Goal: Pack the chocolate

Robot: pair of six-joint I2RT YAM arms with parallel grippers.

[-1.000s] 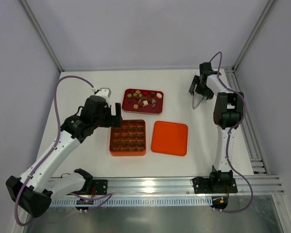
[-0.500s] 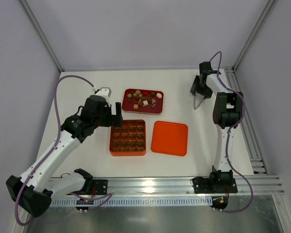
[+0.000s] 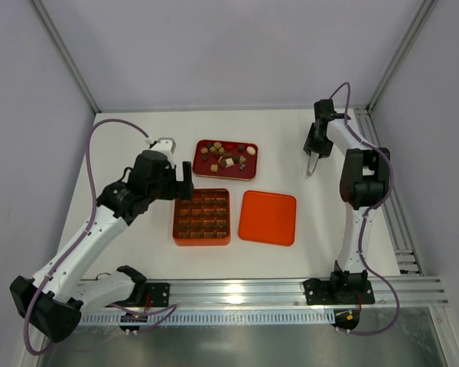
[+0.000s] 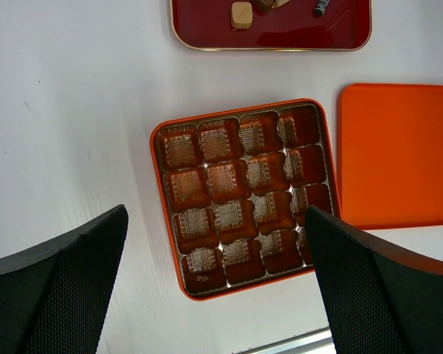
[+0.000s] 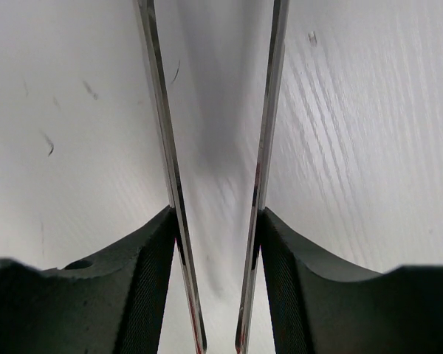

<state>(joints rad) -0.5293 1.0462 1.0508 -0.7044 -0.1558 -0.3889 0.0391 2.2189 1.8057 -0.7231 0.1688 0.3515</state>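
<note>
The chocolate [image 3: 226, 157] lies as loose brown, tan and cream pieces in the dark red tray [image 3: 196, 160]; one tan cube [image 4: 241, 13] shows in the left wrist view. The orange box [image 3: 175, 222] with its grid of cells sits in front of the tray. My left gripper [image 3: 182, 182] hovers open above the box [image 4: 162, 147], nothing between its fingers [image 4: 215, 214]. At the far right, my right gripper [image 3: 314, 145] is shut on metal tweezers [image 3: 311, 162], which point down at bare table. Its black fingers [image 5: 216, 214] press both blades [image 5: 156, 110], whose tips still stand apart.
The orange lid [image 3: 268, 217] lies flat to the right of the box, also seen in the left wrist view [image 4: 399, 162]. A metal rail [image 3: 291, 290] runs along the near edge. Frame posts and walls close in the table's back and sides.
The right gripper's fingers have closed in on the tweezers, and the blades have drawn closer together. The right wrist has shifted slightly. The left arm has not moved.
</note>
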